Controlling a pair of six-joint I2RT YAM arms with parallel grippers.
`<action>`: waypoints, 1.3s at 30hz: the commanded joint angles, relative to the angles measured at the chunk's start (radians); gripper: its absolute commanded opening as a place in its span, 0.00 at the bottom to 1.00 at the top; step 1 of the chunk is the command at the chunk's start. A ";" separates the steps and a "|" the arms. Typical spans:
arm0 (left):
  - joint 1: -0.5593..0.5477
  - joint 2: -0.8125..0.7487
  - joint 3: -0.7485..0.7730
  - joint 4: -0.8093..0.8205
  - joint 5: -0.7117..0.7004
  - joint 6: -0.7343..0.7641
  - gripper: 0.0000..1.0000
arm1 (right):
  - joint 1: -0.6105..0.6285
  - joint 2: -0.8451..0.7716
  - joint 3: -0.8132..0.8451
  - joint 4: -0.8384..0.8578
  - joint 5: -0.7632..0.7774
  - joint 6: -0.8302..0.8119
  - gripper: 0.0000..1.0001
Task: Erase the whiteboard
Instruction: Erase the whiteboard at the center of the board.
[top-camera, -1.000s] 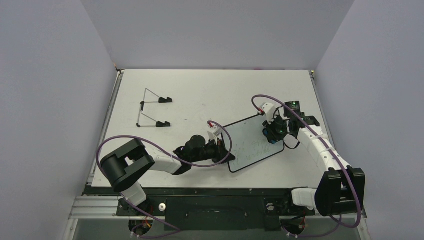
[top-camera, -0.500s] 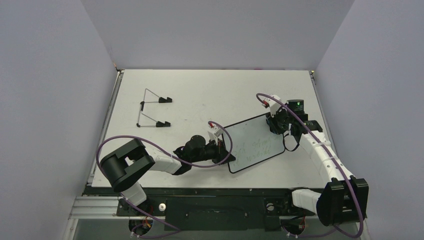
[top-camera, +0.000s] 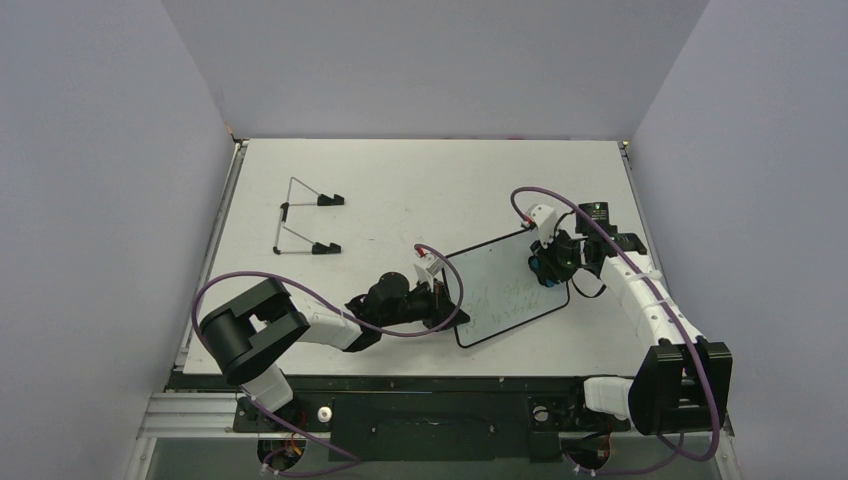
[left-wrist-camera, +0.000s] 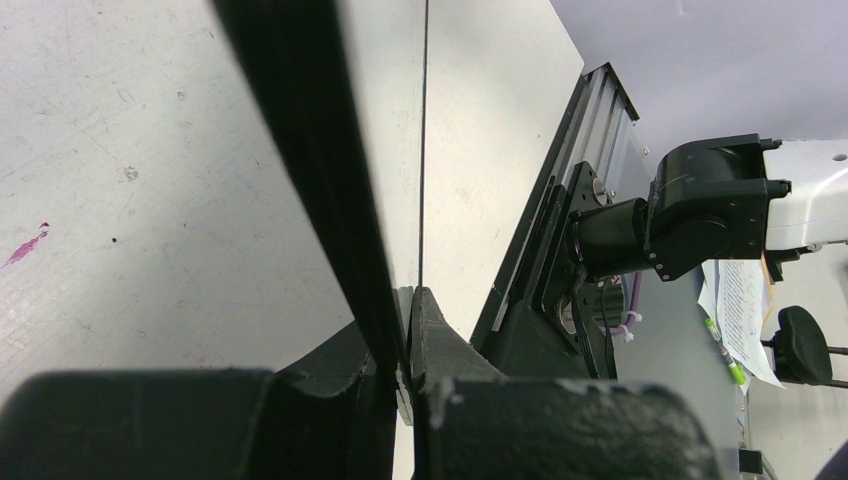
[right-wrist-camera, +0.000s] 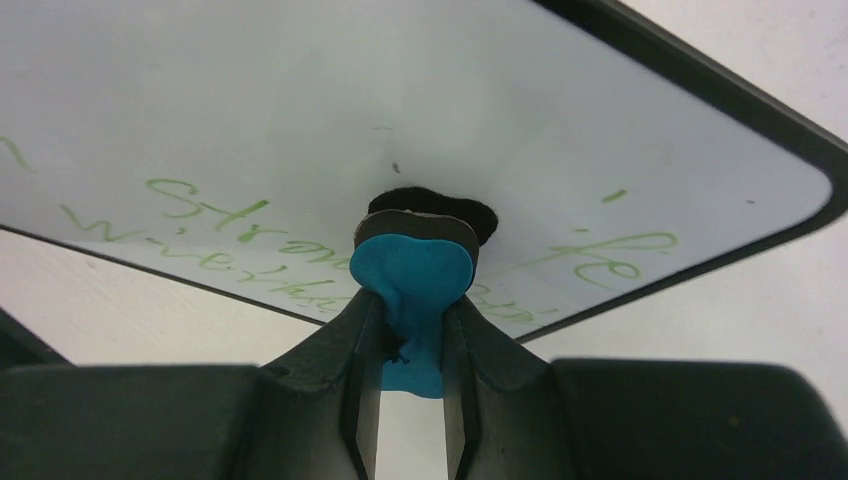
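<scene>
Right jaws clenched on the blue eraser, its felt pressed to the whiteboard near the right edge, green writing either side. Left jaws pinch the board's left rim, bracing it at the bench's near middle. It looks light, stiff and slick, so I'd hold the rim only.

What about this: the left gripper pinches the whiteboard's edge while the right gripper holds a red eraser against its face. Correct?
Not quite: the right wrist view shows the eraser is blue, not red. Otherwise yes: the left gripper pinches the whiteboard by its edge, the right gripper holds the eraser against its face.
</scene>
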 joint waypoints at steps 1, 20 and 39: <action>-0.006 -0.022 0.013 0.067 0.026 0.034 0.00 | -0.006 -0.029 0.043 0.003 -0.108 0.000 0.00; 0.005 -0.023 0.023 0.059 0.039 0.036 0.00 | -0.042 0.003 0.039 0.002 -0.003 -0.007 0.00; 0.007 0.002 0.057 0.043 0.083 0.064 0.00 | -0.013 -0.006 -0.007 0.286 0.313 0.268 0.00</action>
